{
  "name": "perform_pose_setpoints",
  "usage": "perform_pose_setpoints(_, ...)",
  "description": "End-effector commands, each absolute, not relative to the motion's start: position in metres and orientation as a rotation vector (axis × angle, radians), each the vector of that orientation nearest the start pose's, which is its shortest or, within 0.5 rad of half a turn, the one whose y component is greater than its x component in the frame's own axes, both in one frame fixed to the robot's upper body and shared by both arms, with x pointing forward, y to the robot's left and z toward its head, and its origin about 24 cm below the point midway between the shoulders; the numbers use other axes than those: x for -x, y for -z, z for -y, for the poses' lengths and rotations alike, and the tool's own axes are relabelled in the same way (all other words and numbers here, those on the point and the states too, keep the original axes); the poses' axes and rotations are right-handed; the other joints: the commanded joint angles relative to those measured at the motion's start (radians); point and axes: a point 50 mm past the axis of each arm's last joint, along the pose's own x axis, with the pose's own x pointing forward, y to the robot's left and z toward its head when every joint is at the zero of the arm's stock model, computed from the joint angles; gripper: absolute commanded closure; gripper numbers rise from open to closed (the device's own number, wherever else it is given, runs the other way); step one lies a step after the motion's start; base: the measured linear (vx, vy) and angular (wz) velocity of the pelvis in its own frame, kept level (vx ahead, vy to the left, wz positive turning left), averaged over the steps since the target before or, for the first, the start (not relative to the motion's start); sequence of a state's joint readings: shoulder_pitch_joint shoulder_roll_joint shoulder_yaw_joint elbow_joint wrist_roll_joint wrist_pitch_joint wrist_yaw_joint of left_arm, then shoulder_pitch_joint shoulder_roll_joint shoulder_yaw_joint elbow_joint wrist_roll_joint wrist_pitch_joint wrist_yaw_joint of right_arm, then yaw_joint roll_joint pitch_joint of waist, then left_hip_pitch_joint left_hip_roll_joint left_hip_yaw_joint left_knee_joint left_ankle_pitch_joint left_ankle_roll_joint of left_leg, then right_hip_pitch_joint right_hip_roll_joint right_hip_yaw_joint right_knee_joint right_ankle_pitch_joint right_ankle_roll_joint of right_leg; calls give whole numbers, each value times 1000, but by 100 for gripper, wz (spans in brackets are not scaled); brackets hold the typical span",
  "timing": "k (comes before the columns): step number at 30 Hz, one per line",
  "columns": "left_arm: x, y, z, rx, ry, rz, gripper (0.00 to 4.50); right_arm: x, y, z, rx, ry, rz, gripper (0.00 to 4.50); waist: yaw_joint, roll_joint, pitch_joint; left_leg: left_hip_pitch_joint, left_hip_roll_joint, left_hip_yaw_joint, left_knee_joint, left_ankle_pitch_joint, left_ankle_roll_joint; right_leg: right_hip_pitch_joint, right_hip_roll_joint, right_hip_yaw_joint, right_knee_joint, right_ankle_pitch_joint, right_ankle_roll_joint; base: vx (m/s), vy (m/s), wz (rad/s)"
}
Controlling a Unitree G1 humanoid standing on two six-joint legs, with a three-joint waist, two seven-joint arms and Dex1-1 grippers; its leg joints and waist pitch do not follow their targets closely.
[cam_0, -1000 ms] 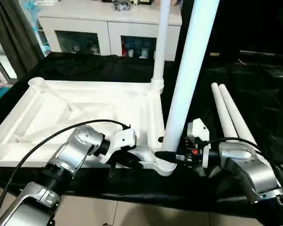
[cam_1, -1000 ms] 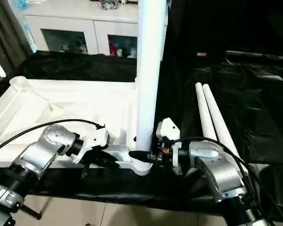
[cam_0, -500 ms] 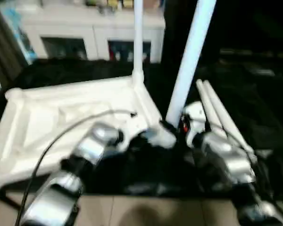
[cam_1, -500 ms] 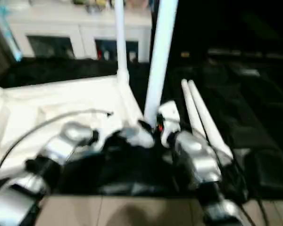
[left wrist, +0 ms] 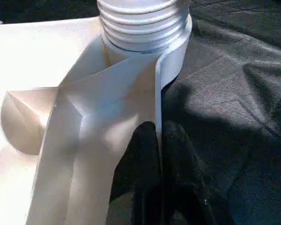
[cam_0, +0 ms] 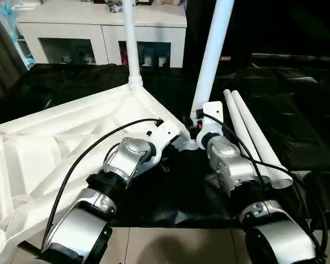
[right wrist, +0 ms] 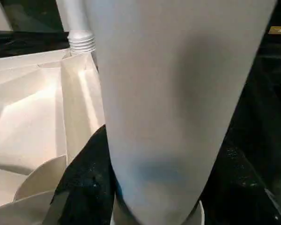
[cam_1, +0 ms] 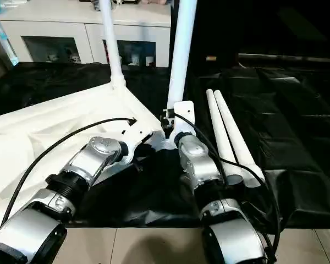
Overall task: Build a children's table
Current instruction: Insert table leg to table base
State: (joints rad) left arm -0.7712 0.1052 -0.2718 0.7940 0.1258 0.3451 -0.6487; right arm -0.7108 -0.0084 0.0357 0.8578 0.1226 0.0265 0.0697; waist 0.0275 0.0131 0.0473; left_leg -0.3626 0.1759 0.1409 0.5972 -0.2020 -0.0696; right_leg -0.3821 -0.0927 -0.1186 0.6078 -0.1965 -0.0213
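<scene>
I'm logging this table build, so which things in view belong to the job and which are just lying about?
Belonging to the job:
- tabletop, its rim pinched by the left gripper
- near leg, gripped by the right gripper
- far leg, standing in its corner socket
- two spare legs lying on the cloth

Lying about:
- white cabinet
- black cloth

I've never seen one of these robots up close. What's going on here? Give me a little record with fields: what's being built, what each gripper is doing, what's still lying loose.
being built: children's table, its white tabletop lying underside up on a black cloth
legs standing: two, a far leg and a near leg, each upright at a corner
left gripper: shut on the tabletop's rim beside the threaded corner socket
right gripper: around the near leg's base
legs loose: two spare legs lying side by side on the cloth
background: white cabinet
</scene>
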Motion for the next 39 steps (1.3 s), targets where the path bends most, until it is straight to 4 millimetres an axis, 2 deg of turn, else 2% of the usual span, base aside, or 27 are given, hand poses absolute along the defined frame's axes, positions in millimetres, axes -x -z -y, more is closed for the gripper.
perform_pose_setpoints(1, -362, -66, -76, -403, 827, -438, 450, -340, 8, 107, -14, -166, -483, 260, 2, 4, -48, -5, 50, -11, -88, -299, 16, 37, -76, 63, -102, -370, -161, 0, 0, 0)
perform_pose_setpoints(2, -361, -66, -76, -404, 834, -433, 450, -341, 7, 105, -10, -175, -477, 260, 2, 8, -48, -4, 51, -11, -88, -306, 14, 36, -76, 64, -101, -370, -164, 0, 0, 0)
perform_pose_setpoints(6, -359, -65, -78, -412, 857, -426, 450, -344, 2, 99, -9, -233, -445, 260, -2, 7, -47, -2, 51, -10, -90, -334, 10, 35, -76, 65, -103, -377, -168, 0, 0, 0)
perform_pose_setpoints(11, -357, -63, -79, -411, 875, -427, 450, -347, -3, 97, -37, -247, -422, 260, -2, 5, -46, 0, 51, -8, -91, -324, 18, 34, -77, 68, -104, -383, -170, 0, 0, 0)
perform_pose_setpoints(13, -356, -63, -80, -409, 880, -429, 450, -348, -5, 96, -49, -260, -410, 260, -3, 4, -45, 1, 51, -7, -91, -329, 19, 34, -78, 68, -107, -412, -166, 0, 0, 0)
perform_pose_setpoints(15, -356, -62, -80, -409, 883, -429, 450, -349, -6, 95, -64, -267, -405, 204, -4, 4, -44, 1, 51, -7, -92, -331, 20, 33, -77, 68, -108, -427, -160, 0, 0, 0)
perform_pose_setpoints(17, -356, -62, -80, -409, 884, -430, 450, -350, -7, 95, -69, -271, -403, 190, -5, 5, -43, 1, 51, -8, -93, -337, 20, 31, -77, 67, -110, -438, -158, 0, 0, 0)
perform_pose_setpoints(18, -356, -62, -80, -409, 889, -430, 450, -351, -9, 94, -75, -287, -394, 182, -4, 6, -45, 5, 53, -8, -93, -339, 18, 29, -78, 68, -111, -435, -164, 0, 0, 0)
perform_pose_setpoints(19, -355, -62, -80, -410, 892, -430, 450, -351, -10, 93, -75, -295, -389, 182, -2, 3, -49, 0, 55, -7, -93, -303, 22, 35, -78, 71, -103, -377, -174, 0, 0, 0)
perform_pose_setpoints(20, -355, -62, -80, -410, 893, -430, 450, -352, -12, 93, -79, -304, -381, 157, -2, 3, -49, -4, 54, -6, -93, -283, 28, 37, -76, 70, -101, -351, -181, 0, 0, 0)
perform_pose_setpoints(23, -355, -62, -81, -411, 896, -430, 450, -355, -17, 92, -82, -318, -358, 138, 1, 7, -49, -1, 53, -1, -92, -260, 38, 37, -76, 71, -98, -317, -199, 0, 0, 0)
perform_pose_setpoints(26, -355, -62, -81, -412, 898, -430, 450, -358, -23, 92, -83, -326, -332, 103, 6, 6, -52, -5, 55, 1, -90, -207, 48, 43, -76, 72, -90, -256, -215, 0, 0, 0)
perform_pose_setpoints(29, -355, -62, -82, -414, 901, -429, 450, -361, -30, 93, -80, -341, -294, 88, 9, 9, -56, -6, 54, 4, -85, -160, 62, 45, -76, 72, -83, -192, -231, 0, 0, 0)
perform_pose_setpoints(30, -355, -62, -82, -414, 902, -429, 450, -361, -30, 92, -80, -343, -291, 62, 10, 9, -60, -8, 55, 4, -82, -125, 71, 47, -74, 72, -75, -137, -242, 0, 0, 0)
perform_pose_setpoints(31, -355, -62, -82, -414, 904, -430, 450, -361, -33, 92, -81, -361, -275, 53, 9, 8, -64, -11, 53, 5, -77, -84, 87, 50, -73, 71, -66, -74, -254, 0, 0, 0)
perform_pose_setpoints(33, -355, -62, -83, -417, 908, -430, 450, -361, -35, 92, -84, -380, -261, 42, 10, 6, -63, -14, 51, 8, -73, -59, 112, 49, -72, 71, -62, -24, -269, 0, 0, 0)
perform_pose_setpoints(34, -354, -62, -83, -420, 919, -429, 450, -360, -38, 94, -76, -410, -242, 42, 11, 3, -61, -13, 50, 10, -73, -67, 124, 50, -72, 71, -64, -30, -270, 0, 0, 0)
perform_pose_setpoints(35, -353, -62, -84, -423, 938, -422, 450, -359, -40, 95, -67, -443, -223, 18, 12, 3, -62, -12, 51, 11, -72, -69, 127, 49, -73, 72, -64, -35, -268, 0, 0, 0)
perform_pose_setpoints(36, -353, -62, -84, -424, 942, -421, 450, -358, -41, 96, -65, -450, -220, 18, 13, 2, -59, -12, 51, 12, -73, -81, 133, 49, -72, 72, -68, -55, -262, 0, 0, 0)
perform_pose_setpoints(37, -351, -62, -85, -424, 957, -423, 450, -356, -43, 98, -52, -480, -204, 18, 12, 3, -62, -11, 53, 12, -73, -82, 130, 48, -72, 73, -66, -64, -262, 0, 0, 0)
perform_pose_setpoints(39, -349, -61, -87, -427, 981, -422, 450, -352, -47, 101, -34, -524, -185, 18, 17, 0, -60, -11, 52, 13, -72, -74, 137, 52, -69, 74, -66, -53, -249, 0, 0, 0)
